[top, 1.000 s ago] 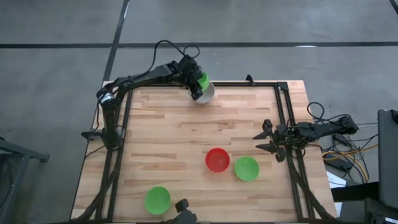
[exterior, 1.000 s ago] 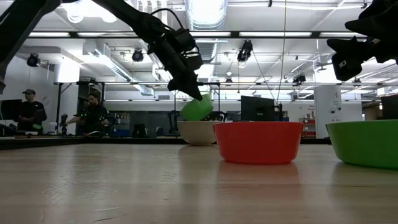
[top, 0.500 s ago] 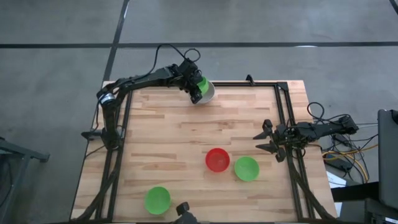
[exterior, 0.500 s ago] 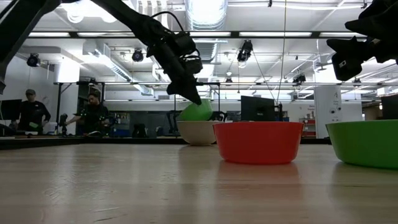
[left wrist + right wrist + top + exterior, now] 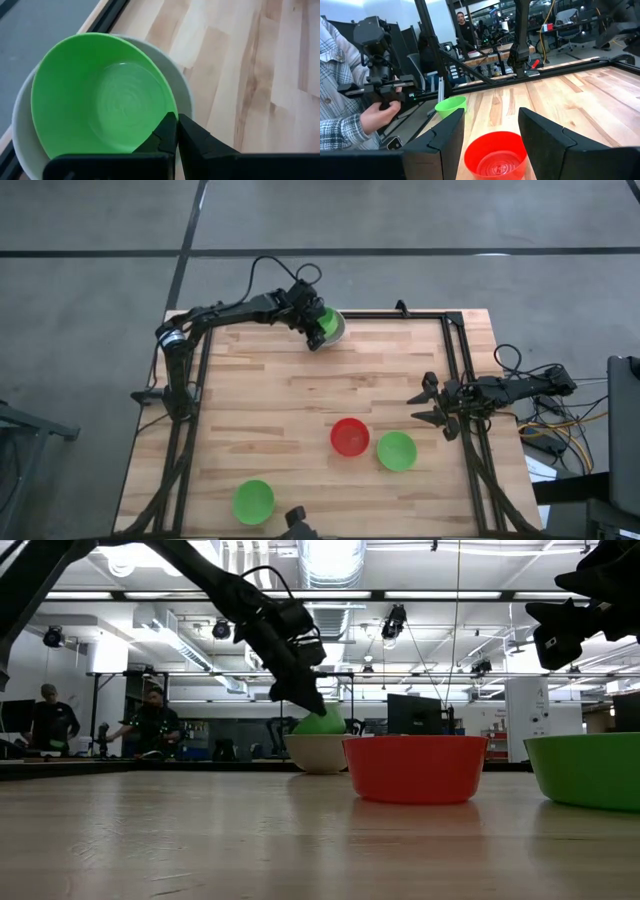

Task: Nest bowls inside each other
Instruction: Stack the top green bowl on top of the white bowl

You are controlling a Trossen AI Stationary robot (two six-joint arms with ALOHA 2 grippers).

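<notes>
Two bowls already sit nested at the worktop's (image 5: 260, 390) far edge: the left hand (image 5: 175, 131) pinches the green bowl's (image 5: 100, 97) rim, seating it tilted in the white bowl (image 5: 182, 85). Right hand (image 5: 428, 405) waits spread.

At the table's (image 5: 300, 395) far edge, one bowl (image 5: 100, 100) sits tilted inside another bowl (image 5: 186, 95), with the left pincer (image 5: 313, 332) over them. Nearer the front, two bowls (image 5: 349, 436) (image 5: 396, 450) lie just beside each other right of centre. A fifth bowl (image 5: 253, 501) lies near the front left; the right pincer (image 5: 420, 406) is at the right edge.
</notes>
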